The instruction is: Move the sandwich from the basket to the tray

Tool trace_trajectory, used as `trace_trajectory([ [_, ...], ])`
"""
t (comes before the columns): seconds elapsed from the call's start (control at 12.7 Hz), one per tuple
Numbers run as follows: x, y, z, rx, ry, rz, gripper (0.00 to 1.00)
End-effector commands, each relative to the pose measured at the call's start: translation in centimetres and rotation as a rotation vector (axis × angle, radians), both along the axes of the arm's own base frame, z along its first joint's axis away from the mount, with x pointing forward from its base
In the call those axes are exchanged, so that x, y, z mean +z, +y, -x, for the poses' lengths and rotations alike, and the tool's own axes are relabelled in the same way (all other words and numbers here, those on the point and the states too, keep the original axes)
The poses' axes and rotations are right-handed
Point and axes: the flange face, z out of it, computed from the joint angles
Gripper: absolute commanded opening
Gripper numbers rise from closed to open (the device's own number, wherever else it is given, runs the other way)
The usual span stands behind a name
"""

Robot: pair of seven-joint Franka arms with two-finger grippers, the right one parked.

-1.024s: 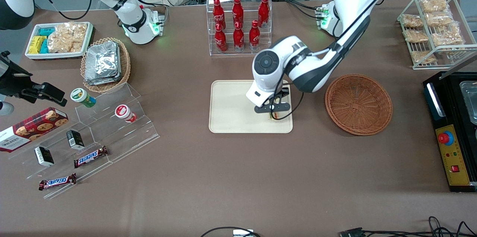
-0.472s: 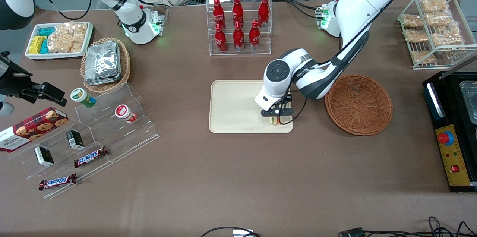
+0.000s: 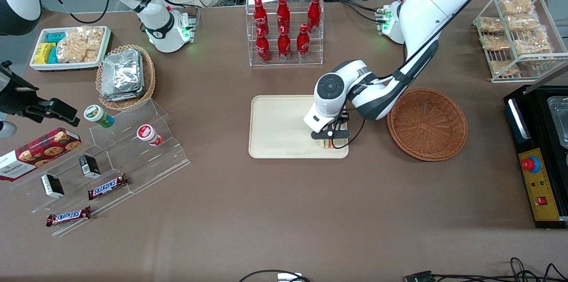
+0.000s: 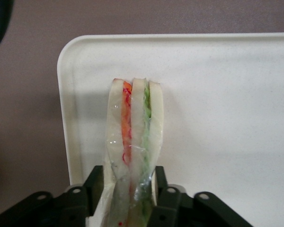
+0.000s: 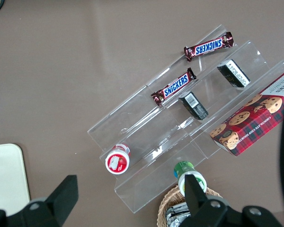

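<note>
The sandwich [image 3: 327,143] [image 4: 135,127], white bread with orange and green filling in clear wrap, stands on edge on the cream tray [image 3: 275,127] [image 4: 227,94]. It is near the tray corner closest to the front camera, on the basket's side. My left gripper [image 3: 329,136] [image 4: 128,189] is low over that corner, shut on the sandwich, with a black finger [image 4: 95,182] pressed against each bread face. The round reddish-brown basket [image 3: 427,123] sits beside the tray toward the working arm's end, with nothing in it.
A clear rack of red cola bottles [image 3: 284,29] stands farther from the camera than the tray. An oval wicker basket of foil packs [image 3: 125,76] and an acrylic stepped display [image 3: 111,158] lie toward the parked arm's end. A wire snack rack [image 3: 514,33] and a black control box [image 3: 539,158] are at the working arm's end.
Over the last second my gripper lowered the sandwich onto the tray. In the last half second it barely moved.
</note>
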Motion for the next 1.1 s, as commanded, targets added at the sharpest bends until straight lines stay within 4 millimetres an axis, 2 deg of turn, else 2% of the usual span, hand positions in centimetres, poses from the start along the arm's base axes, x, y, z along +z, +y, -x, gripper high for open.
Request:
trace_trajectory([
  [0.0, 3.6, -0.1, -0.7, 0.015, -0.074, 0.006, 1.00],
  [0.16, 7.6, -0.1, -2.2, 0.046, -0.108, 0.011, 1.00],
  [0.31, 12.6, 1.8, -5.4, 0.089, -0.085, -0.020, 1.00],
  [0.47, 19.5, 4.0, -8.3, 0.135, -0.010, 0.011, 1.00],
  [0.55, 22.8, 5.9, -9.5, 0.152, 0.004, 0.023, 1.00],
  [0.71, 29.1, 9.6, -10.6, 0.199, -0.026, 0.012, 1.00],
  [0.79, 31.2, 12.0, -11.2, 0.237, -0.020, 0.017, 1.00],
  [0.94, 35.5, 17.0, -11.9, 0.187, 0.025, 0.054, 1.00],
  [1.02, 35.9, 19.8, -12.6, 0.171, 0.037, 0.054, 1.00],
])
